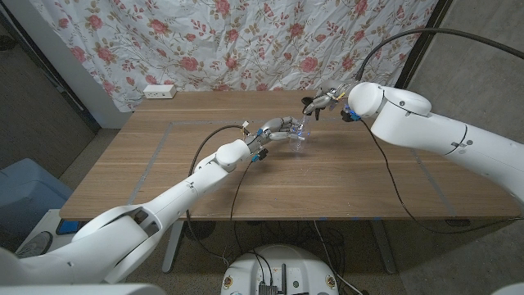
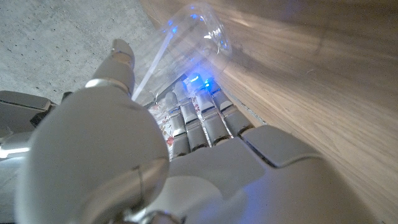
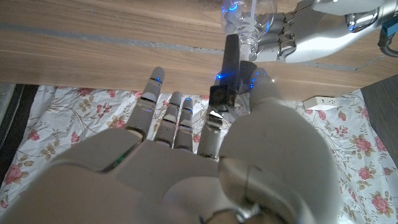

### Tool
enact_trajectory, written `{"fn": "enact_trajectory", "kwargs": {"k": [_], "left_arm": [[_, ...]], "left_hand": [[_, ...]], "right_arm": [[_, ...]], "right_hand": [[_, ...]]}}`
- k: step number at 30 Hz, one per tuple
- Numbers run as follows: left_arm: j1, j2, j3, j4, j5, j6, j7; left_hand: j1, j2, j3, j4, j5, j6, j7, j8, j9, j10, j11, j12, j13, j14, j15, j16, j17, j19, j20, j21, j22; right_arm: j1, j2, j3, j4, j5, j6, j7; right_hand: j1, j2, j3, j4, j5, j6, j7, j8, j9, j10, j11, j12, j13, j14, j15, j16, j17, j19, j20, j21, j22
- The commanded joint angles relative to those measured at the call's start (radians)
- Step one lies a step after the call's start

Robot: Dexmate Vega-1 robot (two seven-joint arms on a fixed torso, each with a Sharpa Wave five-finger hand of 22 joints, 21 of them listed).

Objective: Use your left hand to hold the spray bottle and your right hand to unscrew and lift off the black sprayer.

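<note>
My left hand (image 1: pixel 277 129) grips a clear plastic spray bottle (image 1: pixel 300 136) near the middle of the wooden table (image 1: pixel 164 172), a little toward the far side. In the left wrist view its fingers (image 2: pixel 199 121) wrap the bottle (image 2: pixel 196 28), and a thin clear tube (image 2: pixel 151 68) runs along it. My right hand (image 1: pixel 327 102) reaches in from the right, just above the bottle, and pinches the black sprayer (image 1: pixel 311 105). From the right wrist the sprayer (image 3: pixel 225 71) sits between thumb and fingers (image 3: pixel 166 115), its end by the bottle's neck (image 3: pixel 247 31). Whether the two still join I cannot tell.
A white power strip (image 1: pixel 159 91) lies at the table's far left edge, before a flowered curtain (image 1: pixel 246 41). A blue bin (image 1: pixel 24 197) stands on the floor left of the table. Black cables hang from both arms.
</note>
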Motion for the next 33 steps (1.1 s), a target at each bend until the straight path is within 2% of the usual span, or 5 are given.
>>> {"fn": "enact_trajectory", "kwargs": {"k": [1,33], "left_arm": [[-0.011,-0.008,0.003,0.016,0.002,-0.011,-0.006],[-0.003,0.004,-0.003,0.007,-0.001,0.002,0.0]], "left_hand": [[-0.014,0.127,0.01,0.002,0.006,0.069,-0.058,0.321,0.005,0.118,-0.11,0.004,0.113,0.003,-0.132,-0.001,0.001,0.008,0.001,0.005,0.004],[-0.015,0.128,0.01,0.003,0.007,0.066,-0.063,0.322,0.002,0.12,-0.113,0.003,0.113,0.001,-0.132,-0.003,0.001,0.006,-0.001,0.004,0.004]], "right_arm": [[-0.007,-0.019,0.035,-0.008,0.015,0.009,0.0],[-0.02,-0.059,0.125,-0.044,0.051,0.031,-0.01]], "right_hand": [[0.011,0.001,0.005,0.0,0.006,0.006,-0.008,0.003,0.002,0.006,-0.003,-0.003,0.003,-0.004,-0.004,0.004,0.004,0.009,0.001,0.001,0.001],[0.019,0.001,0.006,0.002,0.007,0.004,-0.007,-0.001,0.003,0.01,-0.002,-0.007,0.003,-0.004,-0.005,0.007,0.01,0.013,0.005,0.0,0.002]]}}
